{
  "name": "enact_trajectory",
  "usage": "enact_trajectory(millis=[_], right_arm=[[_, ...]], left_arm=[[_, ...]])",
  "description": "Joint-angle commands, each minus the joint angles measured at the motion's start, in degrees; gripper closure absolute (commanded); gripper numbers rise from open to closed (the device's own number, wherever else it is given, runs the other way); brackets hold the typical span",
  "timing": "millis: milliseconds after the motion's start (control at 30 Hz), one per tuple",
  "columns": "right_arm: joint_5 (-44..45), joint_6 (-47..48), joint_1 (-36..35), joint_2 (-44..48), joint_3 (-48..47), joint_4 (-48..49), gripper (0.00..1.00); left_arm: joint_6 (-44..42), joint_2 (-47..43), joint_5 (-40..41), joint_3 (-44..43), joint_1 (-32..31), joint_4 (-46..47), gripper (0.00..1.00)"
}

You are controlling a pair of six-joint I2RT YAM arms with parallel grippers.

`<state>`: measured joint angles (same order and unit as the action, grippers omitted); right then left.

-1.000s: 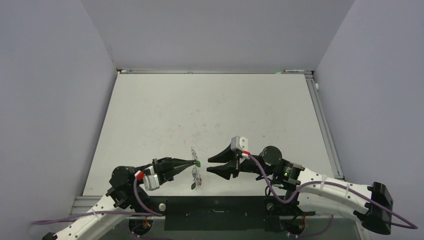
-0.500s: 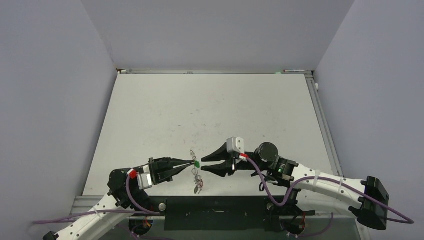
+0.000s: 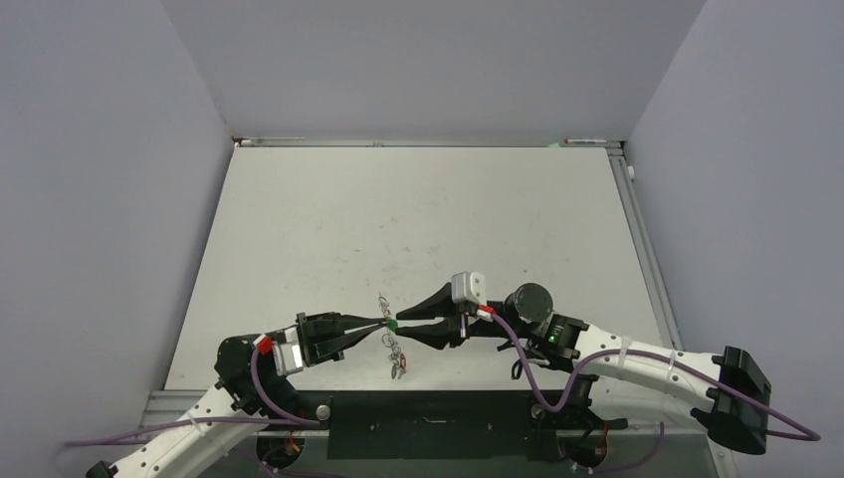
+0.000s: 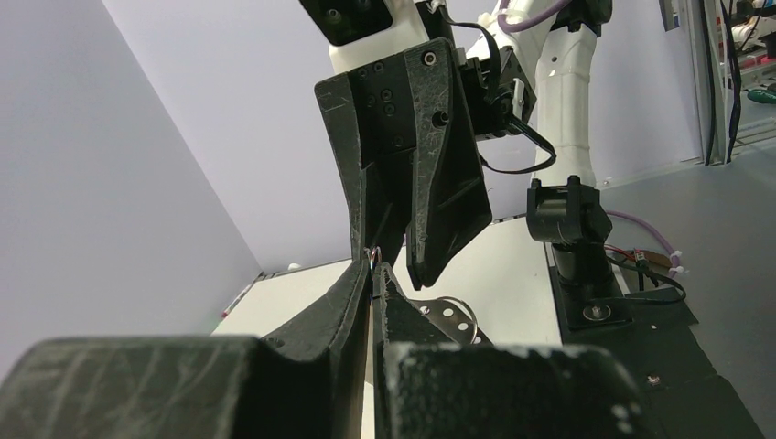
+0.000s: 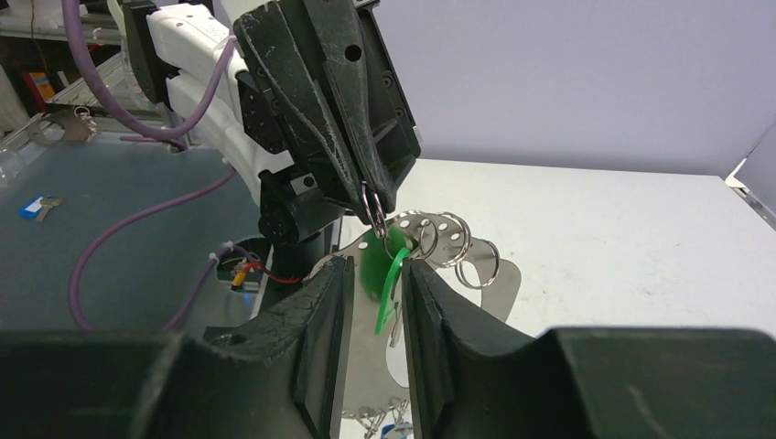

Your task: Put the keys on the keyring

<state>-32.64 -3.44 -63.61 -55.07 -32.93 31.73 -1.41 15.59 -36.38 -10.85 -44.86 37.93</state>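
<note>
Green key tag (image 5: 370,258) is hanging between your right gripper's (image 5: 374,268) narrowly spread jaws; your left gripper (image 4: 373,266) is pinching the keyring (image 5: 366,199) aloft over the table's (image 3: 418,219) near edge, steadying it for threading.

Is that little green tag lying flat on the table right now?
No, the green tag hangs in the air below a small ring pinched in the left gripper, clear of the table.

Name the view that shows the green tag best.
Right wrist: the green tag is large and central there. The top view shows it only as a green speck; in the left wrist view the fingers hide it.
</note>
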Motion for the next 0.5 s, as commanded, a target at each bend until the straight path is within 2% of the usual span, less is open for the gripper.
enact_trajectory(millis=[0, 467], right_arm=[[-2.1, 0.3, -0.8, -0.8, -3.3, 6.4, 0.73], [-1.3, 0.3, -1.4, -3.6, -4.2, 7.4, 0.75]], left_arm=[[1.1, 0.4, -0.5, -0.4, 0.5, 4.7, 1.0], [1.1, 0.1, -0.8, -0.3, 0.9, 4.6, 1.0]])
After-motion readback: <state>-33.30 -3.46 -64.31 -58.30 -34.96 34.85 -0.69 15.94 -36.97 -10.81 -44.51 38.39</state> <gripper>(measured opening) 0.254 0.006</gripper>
